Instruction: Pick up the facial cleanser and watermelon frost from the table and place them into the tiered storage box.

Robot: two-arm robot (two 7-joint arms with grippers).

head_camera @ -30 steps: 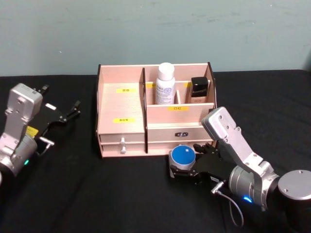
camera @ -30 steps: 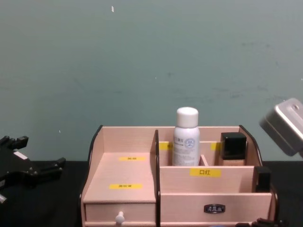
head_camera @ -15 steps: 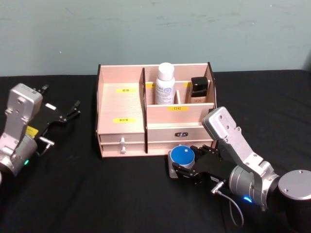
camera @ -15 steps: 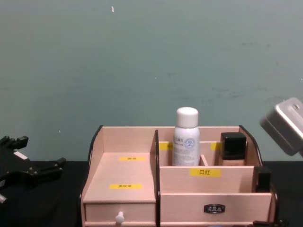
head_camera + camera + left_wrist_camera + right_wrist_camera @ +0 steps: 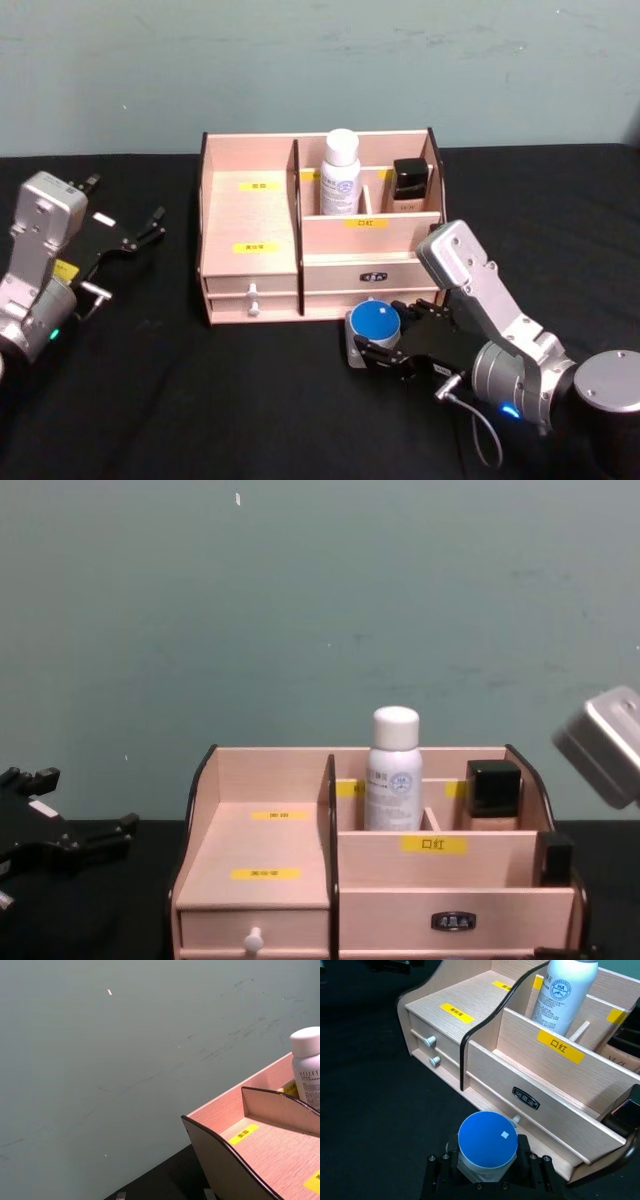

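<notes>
The right gripper (image 5: 380, 338) sits low on the black table (image 5: 200, 400), just in front of the right half of the tiered storage box (image 5: 250, 215). Its two black fingers are clamped on either side of a blue-lidded jar (image 5: 487, 1141). The jar stands upright, near the box's long lower drawer front (image 5: 526, 1098) but apart from it, with a narrow strip of table between the two. Whether the jar's base rests on the table cannot be told.

A white bottle (image 5: 340, 175) stands upright in the box's rear compartment, just right of the black-edged middle divider. A black-capped bottle (image 5: 410, 185) stands in the rear compartment at the box's right end. A small black item (image 5: 555, 858) sits at the right end of the front trough, under the curved black side edge.

The box's left half is a stepped shelf of bare wood with two yellow labels, open from above. Below it are two small drawers with white knobs (image 5: 253, 297).

In front of the box and to the left of the jar, the table lies open. The table to the right of the box is open as well.

The left gripper (image 5: 128, 200) is parked to the left of the box, its fingers spread apart and holding nothing. A narrow strip of table separates it from the box's left side panel.

Behind the box rises a plain teal wall (image 5: 300, 60).
</notes>
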